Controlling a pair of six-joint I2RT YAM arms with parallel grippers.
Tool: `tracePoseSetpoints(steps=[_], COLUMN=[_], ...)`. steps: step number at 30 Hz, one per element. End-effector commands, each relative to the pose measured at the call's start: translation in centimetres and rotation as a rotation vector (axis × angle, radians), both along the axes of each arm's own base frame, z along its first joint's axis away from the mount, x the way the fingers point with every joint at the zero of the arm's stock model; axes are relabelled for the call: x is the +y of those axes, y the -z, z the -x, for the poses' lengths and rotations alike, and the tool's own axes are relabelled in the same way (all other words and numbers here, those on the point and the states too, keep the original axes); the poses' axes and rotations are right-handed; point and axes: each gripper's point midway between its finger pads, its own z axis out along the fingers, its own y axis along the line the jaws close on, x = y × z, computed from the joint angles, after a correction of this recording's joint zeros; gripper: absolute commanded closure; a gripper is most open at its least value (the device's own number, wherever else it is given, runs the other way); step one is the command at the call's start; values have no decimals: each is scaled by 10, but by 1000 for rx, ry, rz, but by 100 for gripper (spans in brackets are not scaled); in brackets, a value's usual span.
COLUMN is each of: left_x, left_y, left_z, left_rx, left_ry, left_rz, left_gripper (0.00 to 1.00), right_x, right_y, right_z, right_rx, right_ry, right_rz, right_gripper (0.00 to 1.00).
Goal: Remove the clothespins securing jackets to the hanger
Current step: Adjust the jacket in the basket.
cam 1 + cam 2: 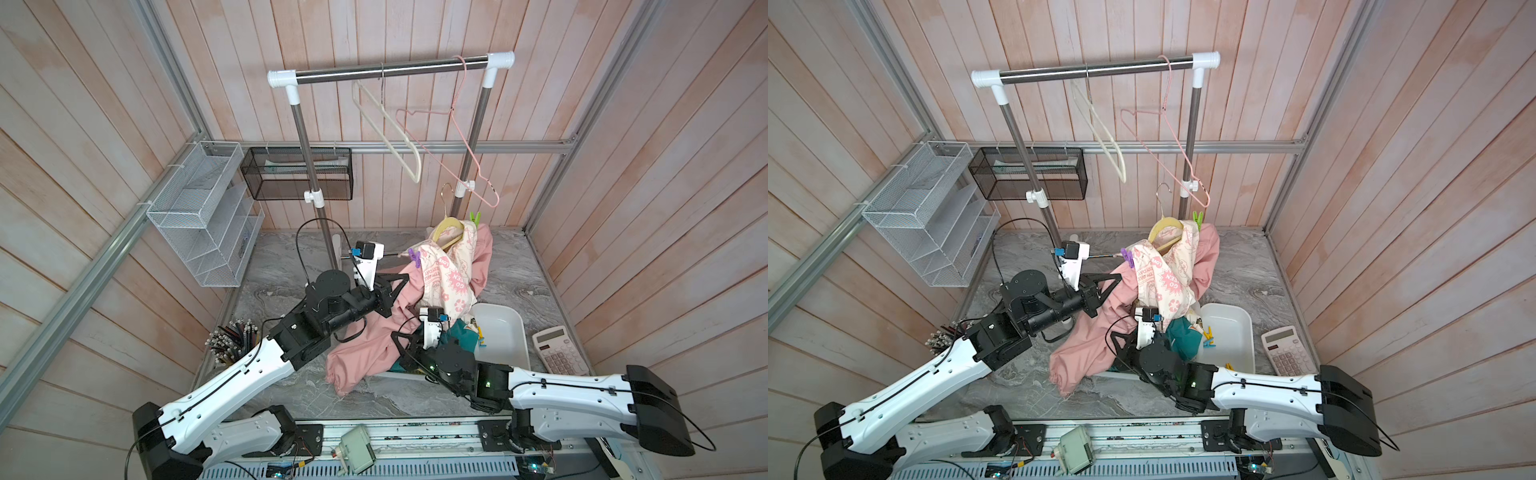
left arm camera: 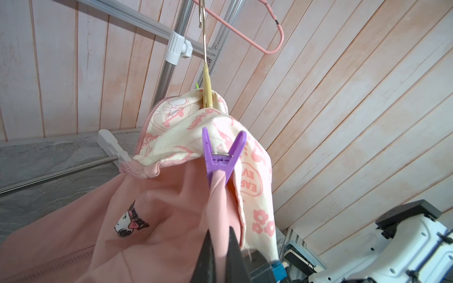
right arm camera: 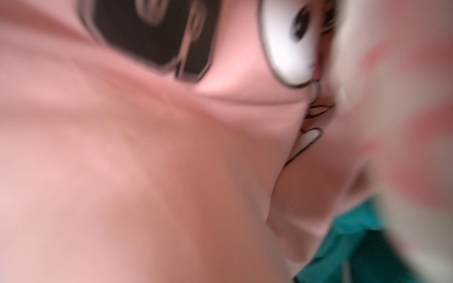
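A pink jacket (image 1: 365, 345) with cream pink-print lining (image 1: 444, 274) hangs from a yellow hanger (image 1: 446, 227) and trails onto the table. A purple clothespin (image 2: 219, 159) clips its near shoulder, seen in both top views (image 1: 414, 257) (image 1: 1128, 257). A green clothespin (image 1: 475, 219) stands at the far shoulder. My left gripper (image 2: 220, 235) is shut on a fold of pink fabric just below the purple clothespin. My right gripper (image 1: 401, 345) is pushed into the pink jacket (image 3: 122, 147); its fingers are hidden by cloth. A teal jacket (image 1: 1183, 336) lies beside it.
A white bin (image 1: 503, 336) at the right holds loose clothespins (image 1: 481, 334). A calculator (image 1: 559, 351) lies further right, a cup of pencils (image 1: 230, 336) at the left. The rack (image 1: 390, 68) carries a cream hanger (image 1: 390, 137) and a pink hanger (image 1: 457, 141).
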Motion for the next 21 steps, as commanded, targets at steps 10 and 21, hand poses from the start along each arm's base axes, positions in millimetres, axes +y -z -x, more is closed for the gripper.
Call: tracePoseSetpoints(steps=[10,21], left_x=[12,38], left_y=[-41,-14], left_z=[35,46], left_rx=[-164,-204], left_ry=[106,52], left_rz=[106,61], left_gripper=[100,100], right_x=[-67,-120], right_y=[60,85], right_z=[-27,-38], right_rx=[45,63], right_ry=[211,362], right_rz=[211,243], right_gripper=[100,100])
